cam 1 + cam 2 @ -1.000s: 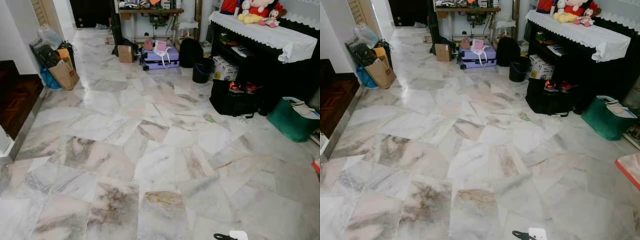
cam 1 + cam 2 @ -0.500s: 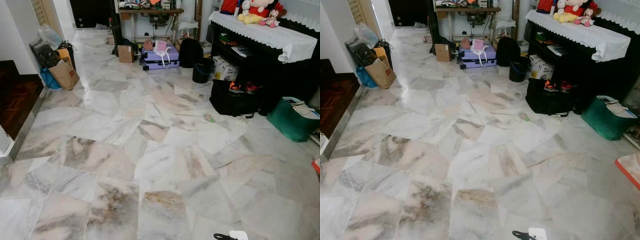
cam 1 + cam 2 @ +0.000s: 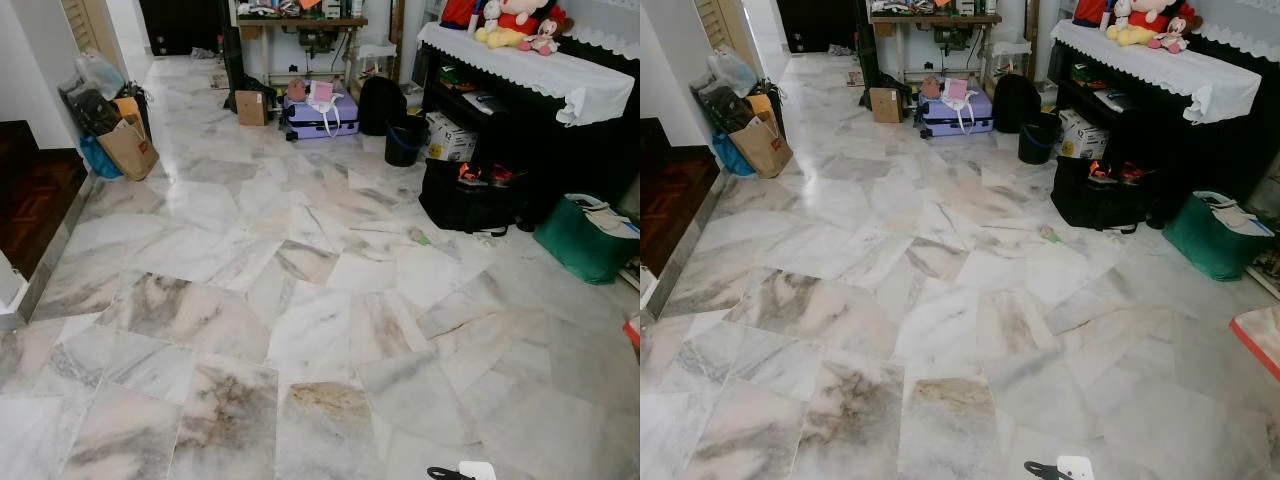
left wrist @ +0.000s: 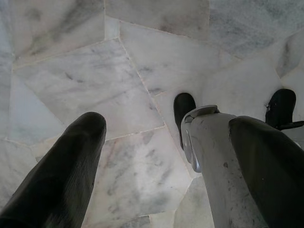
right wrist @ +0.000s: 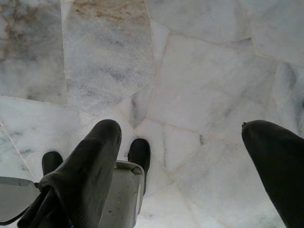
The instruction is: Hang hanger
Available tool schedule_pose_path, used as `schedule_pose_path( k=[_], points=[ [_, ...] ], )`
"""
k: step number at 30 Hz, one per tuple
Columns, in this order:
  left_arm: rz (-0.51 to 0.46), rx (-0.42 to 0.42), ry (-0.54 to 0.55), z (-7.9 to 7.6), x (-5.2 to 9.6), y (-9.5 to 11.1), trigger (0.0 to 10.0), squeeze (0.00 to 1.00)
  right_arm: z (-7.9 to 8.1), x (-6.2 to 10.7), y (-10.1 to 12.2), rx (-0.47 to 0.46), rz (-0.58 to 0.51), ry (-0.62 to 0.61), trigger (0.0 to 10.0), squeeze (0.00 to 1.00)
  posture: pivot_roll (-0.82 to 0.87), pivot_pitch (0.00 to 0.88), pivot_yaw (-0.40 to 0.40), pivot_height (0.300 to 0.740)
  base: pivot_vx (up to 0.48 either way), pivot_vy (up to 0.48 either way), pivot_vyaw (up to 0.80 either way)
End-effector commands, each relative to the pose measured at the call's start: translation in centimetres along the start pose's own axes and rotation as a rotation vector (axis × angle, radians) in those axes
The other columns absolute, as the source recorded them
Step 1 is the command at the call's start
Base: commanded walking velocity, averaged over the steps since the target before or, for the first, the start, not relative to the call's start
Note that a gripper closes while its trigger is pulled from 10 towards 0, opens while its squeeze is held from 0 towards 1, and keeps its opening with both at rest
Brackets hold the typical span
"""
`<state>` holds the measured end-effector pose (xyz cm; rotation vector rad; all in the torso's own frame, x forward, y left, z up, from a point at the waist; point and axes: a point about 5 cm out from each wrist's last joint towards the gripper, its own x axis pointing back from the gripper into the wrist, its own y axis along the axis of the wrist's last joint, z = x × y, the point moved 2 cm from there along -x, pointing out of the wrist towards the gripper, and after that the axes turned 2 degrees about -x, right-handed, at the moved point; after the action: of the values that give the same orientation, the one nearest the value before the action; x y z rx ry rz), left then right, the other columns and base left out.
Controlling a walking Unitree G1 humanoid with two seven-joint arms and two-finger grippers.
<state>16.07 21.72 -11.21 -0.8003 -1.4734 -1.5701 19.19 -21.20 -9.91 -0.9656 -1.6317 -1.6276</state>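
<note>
Marble floor [image 3: 300, 300] stretches ahead with no hanger on it that I can make out, so which way it lies from either arm, and how its long axis runs, cannot be told. Both grippers hang idle over the tiles by the robot's feet, the left gripper [image 4: 161, 156] and right gripper [image 5: 190, 161] each with fingers spread wide and empty. Clutter sits far off: purple suitcase [image 3: 322, 112] at 12 o'clock, black bag [image 3: 462, 200] and green bin [image 3: 583, 238] toward 2 o'clock, paper bag [image 3: 128, 150] at 10 o'clock.

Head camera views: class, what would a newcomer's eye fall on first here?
Probably the wide floor of irregular grey-and-pink marble slabs stretching ahead. Next, the lilac suitcase lying at the far end, and the red-and-yellow plush toys on the white lace-edged cloth along the right.
</note>
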Motion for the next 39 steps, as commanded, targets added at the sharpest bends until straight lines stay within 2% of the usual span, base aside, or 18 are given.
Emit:
schedule_pose_path(
  k=[1, 5, 7, 9, 12, 19, 26, 33, 35, 39],
  points=[
    [-0.114, -0.008, -0.029, 1.9, 0.0, 3.9, 10.0, 0.0, -0.7, 0.5, -2.8, -0.201, 0.066, 0.025, 10.0, 0.0, 0.13, 0.0, 0.0, 0.74, 0.0, 0.0, 0.0],
    [-0.114, -0.005, -0.03, 1.9, 0.0, 3.9, 10.0, 0.0, -0.7, 0.5, -2.8, -0.2, 0.067, 0.024, 10.0, 0.0, 0.13, 0.0, 0.0, 0.74, 0.0, 0.0, 0.0],
    [-0.036, 0.0, 0.005, 3.2, 0.4, 0.1, 10.0, 0.0, 1.1, 0.4, -3.1, -0.2, 0.081, 0.063, 10.0, 0.0, 0.15, 0.0, -0.017, 0.74, 0.0, 0.0, 0.0],
    [0.004, -0.011, 0.021, 3.9, 0.8, -2.1, 10.0, 0.0, 1.9, 0.3, -3.2, -0.22, 0.078, 0.078, 10.0, 0.0, 0.14, 0.0, -0.014, 0.74, 0.0, 0.0, 0.0],
    [0.008, 0.004, 0.034, 4.5, 1.0, -3.0, 10.0, 0.0, 1.9, 0.3, -3.2, -0.232, 0.071, 0.078, 10.0, 0.0, 0.14, 0.0, -0.01, 0.74, 0.0, 0.0, 0.0],
    [-0.001, 0.008, 0.034, 4.8, 1.2, -3.3, 10.0, 0.0, 1.8, 0.3, -3.1, -0.256, 0.062, 0.073, 10.0, 0.0, 0.14, 0.0, -0.01, 0.74, 0.0, 0.0, 0.0],
    [-0.042, 0.033, 0.012, 3.0, 0.6, -1.2, 10.0, 0.0, 1.3, 0.3, -2.8, -0.207, 0.056, 0.056, 10.0, 0.0, 0.14, 0.0, -0.044, 0.74, 0.0, 0.0, 0.0],
    [-0.04, 0.036, -0.001, 1.8, 0.4, -1.0, 10.0, 0.0, 0.9, 0.4, -2.9, -0.189, 0.059, 0.05, 10.0, 0.0, 0.14, 0.0, -0.058, 0.74, 0.0, 0.0, -0.69],
    [-0.038, 0.038, -0.001, 1.8, 0.4, -1.1, 10.0, 0.0, 0.8, 0.4, -2.9, -0.171, 0.064, 0.053, 10.0, 0.0, 0.14, 0.0, -0.06, 0.74, 0.0, 0.0, -0.8],
    [-0.043, 0.031, 0.013, 3.0, 0.6, -1.4, 10.0, 0.0, 1.0, 0.4, -3.2, -0.156, 0.072, 0.059, 10.0, 0.0, 0.14, 0.0, -0.06, 0.74, 0.0, 0.0, -0.8]
  ],
)
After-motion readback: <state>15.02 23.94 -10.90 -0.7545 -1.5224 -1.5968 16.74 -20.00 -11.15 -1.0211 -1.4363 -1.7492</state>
